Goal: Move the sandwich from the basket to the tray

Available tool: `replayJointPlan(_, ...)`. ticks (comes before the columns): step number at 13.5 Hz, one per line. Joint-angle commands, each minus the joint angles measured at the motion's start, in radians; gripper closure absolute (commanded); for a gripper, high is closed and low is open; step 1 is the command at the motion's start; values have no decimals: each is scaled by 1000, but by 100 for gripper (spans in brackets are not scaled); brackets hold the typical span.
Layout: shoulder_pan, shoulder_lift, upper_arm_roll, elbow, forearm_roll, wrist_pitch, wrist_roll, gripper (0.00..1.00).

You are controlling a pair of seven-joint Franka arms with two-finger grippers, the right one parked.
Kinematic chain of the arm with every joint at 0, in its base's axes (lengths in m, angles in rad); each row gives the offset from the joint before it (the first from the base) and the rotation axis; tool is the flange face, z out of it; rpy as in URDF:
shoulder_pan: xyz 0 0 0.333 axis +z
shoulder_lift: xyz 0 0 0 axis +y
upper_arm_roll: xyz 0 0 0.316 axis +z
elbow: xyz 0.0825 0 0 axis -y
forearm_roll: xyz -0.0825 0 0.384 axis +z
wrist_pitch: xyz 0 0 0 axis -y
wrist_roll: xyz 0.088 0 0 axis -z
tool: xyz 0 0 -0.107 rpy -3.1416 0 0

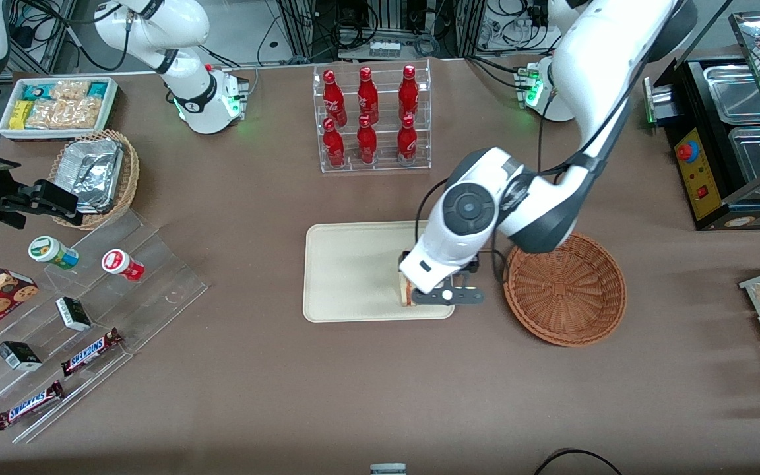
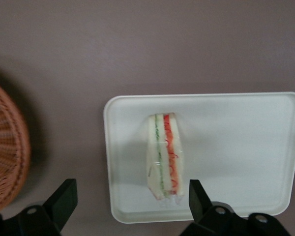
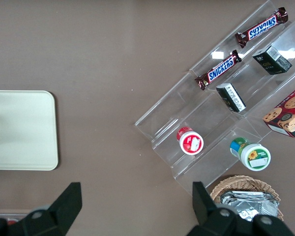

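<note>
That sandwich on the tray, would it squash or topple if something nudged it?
Probably both. The sandwich stands on edge on the tray, so a nudge could tip it. Its pale bread and thin layers look soft and likely light. The open tool hovers above it.

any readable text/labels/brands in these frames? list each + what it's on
"SNICKERS" on the chocolate bar on the clear stepped display.
"SNICKERS" on the second chocolate bar one step over.
Red bottles in the clear rack: white script, too small to read.
Small dark boxes, round tubs and cookie box: print unreadable.
Sandwich, tray, basket: no text.
Gripper hangs over the sandwich on the tray, jaws open.
</note>
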Motion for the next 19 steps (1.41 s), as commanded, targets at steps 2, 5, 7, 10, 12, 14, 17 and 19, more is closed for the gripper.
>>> replayJointPlan(2, 74, -79, 1, -10, -4, -79, -6, 0)
replayJointPlan(5, 164, -127, -1, -12, -51, -131, 26, 0)
replayJointPlan(7, 212, -158, -1, -12, -52, -189, 91, 0)
replayJointPlan(10, 285, -204, -1, -12, -52, -249, 190, 0)
replayJointPlan(12, 336, -230, -1, -12, -52, -296, 264, 0)
replayJointPlan(14, 382, -259, 1, -12, -52, -338, 332, 0)
replayJointPlan(17, 390, -296, 39, -10, -50, -395, 381, 0)
replayJointPlan(19, 344, -336, 139, -13, -82, -430, 456, 0)
